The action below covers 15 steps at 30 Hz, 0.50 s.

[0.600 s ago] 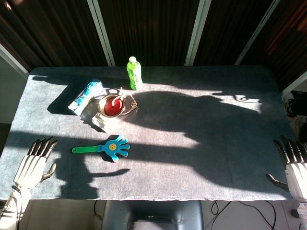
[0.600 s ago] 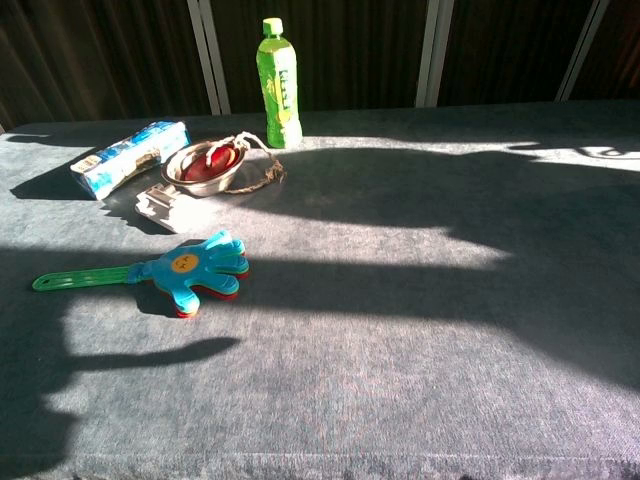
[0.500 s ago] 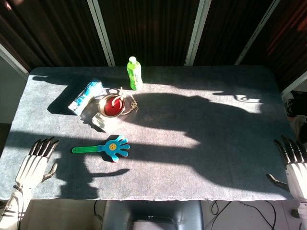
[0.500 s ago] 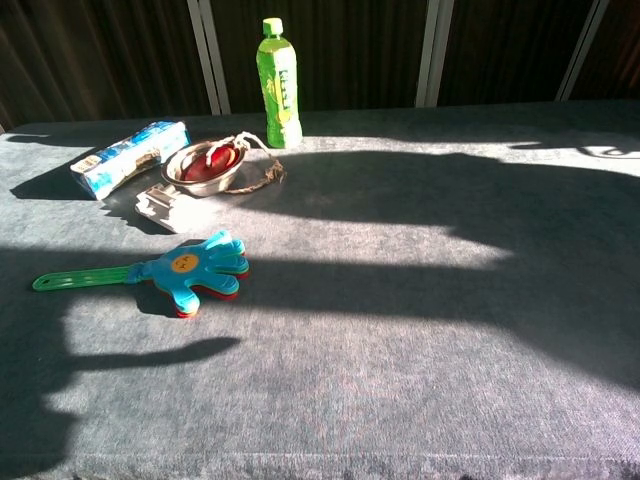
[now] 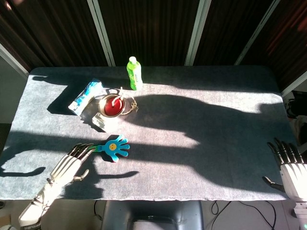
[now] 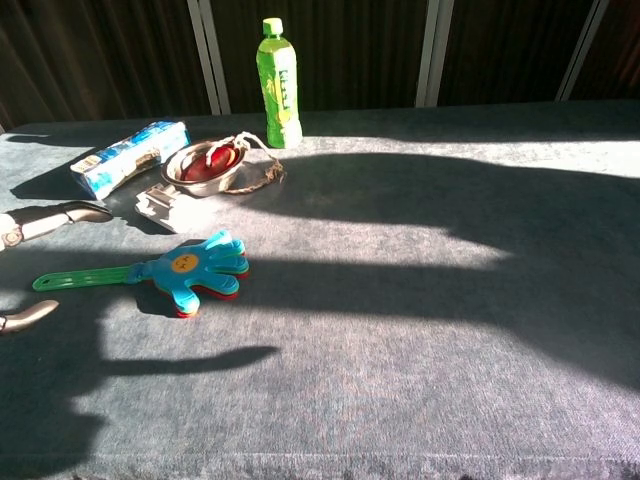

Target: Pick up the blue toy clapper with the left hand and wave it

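Note:
The blue toy clapper (image 5: 115,147) is a hand-shaped toy with a green handle, lying flat on the grey table; the chest view shows the clapper (image 6: 195,267) at left with its handle pointing left. My left hand (image 5: 67,165) hovers open over the handle end, fingers spread and pointing toward the blue palm; only the fingertips (image 6: 62,214) enter the chest view at its left edge. My right hand (image 5: 289,165) stays open by the table's right front corner, holding nothing.
Behind the clapper stand a green bottle (image 5: 135,73), a metal bowl with a red inside (image 5: 112,105), a blue-white packet (image 5: 85,95) and a small white block (image 5: 101,122). The grey table (image 5: 201,158) carries strong sun stripes and shadows.
My left hand has moved right and forward from the table's left edge until its fingers lie over the clapper's handle. The right hand dropped slightly. The clapper has not moved.

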{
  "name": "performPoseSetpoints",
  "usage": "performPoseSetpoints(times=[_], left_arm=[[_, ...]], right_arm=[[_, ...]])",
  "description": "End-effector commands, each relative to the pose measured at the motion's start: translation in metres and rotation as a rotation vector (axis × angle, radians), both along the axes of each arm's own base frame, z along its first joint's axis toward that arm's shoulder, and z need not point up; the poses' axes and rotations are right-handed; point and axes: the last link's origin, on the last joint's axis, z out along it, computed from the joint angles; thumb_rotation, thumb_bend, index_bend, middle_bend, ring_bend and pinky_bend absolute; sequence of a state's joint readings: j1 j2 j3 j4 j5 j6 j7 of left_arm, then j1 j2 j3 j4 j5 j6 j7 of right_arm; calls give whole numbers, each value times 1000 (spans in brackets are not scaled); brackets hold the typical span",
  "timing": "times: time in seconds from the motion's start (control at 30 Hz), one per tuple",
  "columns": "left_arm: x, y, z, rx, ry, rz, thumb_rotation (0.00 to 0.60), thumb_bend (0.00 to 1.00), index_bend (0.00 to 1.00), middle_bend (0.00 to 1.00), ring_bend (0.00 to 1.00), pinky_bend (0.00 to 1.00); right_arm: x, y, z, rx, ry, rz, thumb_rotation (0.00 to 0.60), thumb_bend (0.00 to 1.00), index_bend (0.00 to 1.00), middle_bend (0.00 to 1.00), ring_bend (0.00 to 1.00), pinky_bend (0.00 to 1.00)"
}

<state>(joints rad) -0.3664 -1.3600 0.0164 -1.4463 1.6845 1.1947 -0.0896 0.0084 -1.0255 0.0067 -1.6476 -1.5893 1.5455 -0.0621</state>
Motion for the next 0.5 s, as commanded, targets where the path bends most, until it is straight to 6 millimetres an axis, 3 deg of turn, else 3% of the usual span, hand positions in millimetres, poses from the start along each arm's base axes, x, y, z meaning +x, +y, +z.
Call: performPoseSetpoints(times=[0.03, 0.27, 0.5], left_arm=[[18, 24, -24, -21, -49, -19, 600, 401, 30, 0, 0, 0], [29, 56, -41, 10, -87, 18, 600, 391, 134, 0, 0, 0], [27, 67, -52, 3, -41, 60, 600, 391, 220, 0, 0, 0]], right_arm=[[-1, -1, -1, 8, -1, -6, 600, 144, 0, 0, 0, 0], [-1, -2, -3, 25, -5, -12, 600, 144, 0, 0, 0, 0], [0, -2, -1, 17, -12, -10, 600, 145, 0, 0, 0, 0]])
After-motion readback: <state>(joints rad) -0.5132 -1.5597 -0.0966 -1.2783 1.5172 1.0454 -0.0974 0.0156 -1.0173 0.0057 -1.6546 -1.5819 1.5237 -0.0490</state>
